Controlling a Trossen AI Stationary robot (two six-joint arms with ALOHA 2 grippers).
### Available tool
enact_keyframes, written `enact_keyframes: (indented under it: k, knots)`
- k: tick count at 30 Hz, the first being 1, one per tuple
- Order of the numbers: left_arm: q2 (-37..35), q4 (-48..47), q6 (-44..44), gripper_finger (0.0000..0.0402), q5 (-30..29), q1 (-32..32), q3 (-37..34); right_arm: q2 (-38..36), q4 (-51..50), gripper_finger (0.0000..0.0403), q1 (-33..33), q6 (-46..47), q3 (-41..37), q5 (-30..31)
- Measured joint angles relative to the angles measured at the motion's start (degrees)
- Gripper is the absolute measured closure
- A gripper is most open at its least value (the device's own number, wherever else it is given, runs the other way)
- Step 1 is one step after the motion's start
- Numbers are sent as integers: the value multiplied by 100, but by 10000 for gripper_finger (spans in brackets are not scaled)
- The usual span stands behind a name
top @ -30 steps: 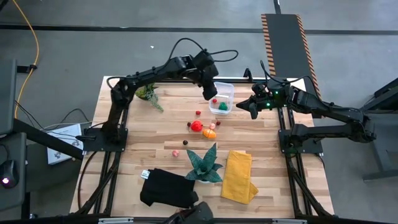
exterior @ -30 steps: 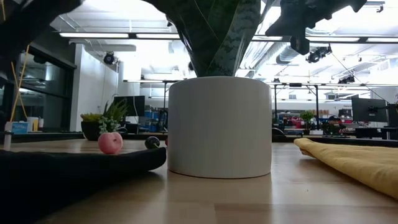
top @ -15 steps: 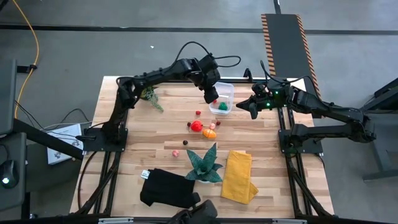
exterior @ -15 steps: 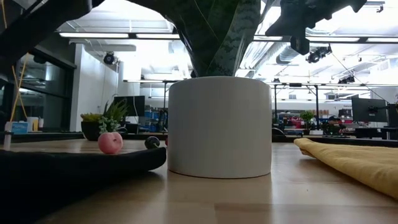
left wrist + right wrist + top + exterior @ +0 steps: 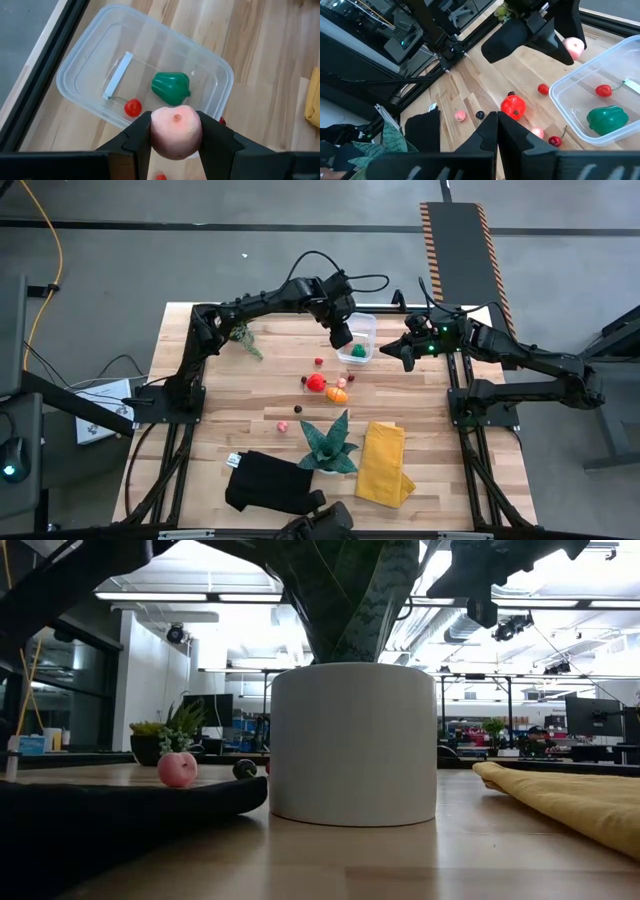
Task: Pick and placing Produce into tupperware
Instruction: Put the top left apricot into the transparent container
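The clear tupperware (image 5: pixel 362 330) stands at the table's far middle and holds a green pepper (image 5: pixel 171 87) and a small red cherry (image 5: pixel 132 107). My left gripper (image 5: pixel 342 336) hangs over the tub's edge, shut on a pale pink round fruit (image 5: pixel 176 131). More produce lies loose on the wood in front of the tub: a red piece (image 5: pixel 316 382), an orange one (image 5: pixel 338 393), a small pink one (image 5: pixel 283 425) and a dark one (image 5: pixel 296 410). My right gripper (image 5: pixel 403 351) waits shut just right of the tub. My left gripper pinches the pink fruit by its two opposite sides (image 5: pixel 155 131) between its two fingers. The fingers slant down from the table's left. The fruit is lifted clear and hangs over the tub's rim (image 5: pixel 220 107), dimple end facing the camera.
A teal spiky plant in a white pot (image 5: pixel 328 444) stands near the front middle, with a folded yellow cloth (image 5: pixel 385 463) to its right and a black cloth (image 5: pixel 268 483) to its left. A small leafy plant (image 5: pixel 241 333) stands at the far left.
My left gripper has come down and a little toward the table's right, closer over the tupperware, with the pink fruit still held between its fingers. My right arm has kept still.
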Motion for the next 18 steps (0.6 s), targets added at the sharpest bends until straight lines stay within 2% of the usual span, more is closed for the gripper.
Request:
enact_keyframes:
  k: [18]
  knots:
    - [235,-118,486,277,61,-158,-2,0,-1,402,0,-6,0,30]
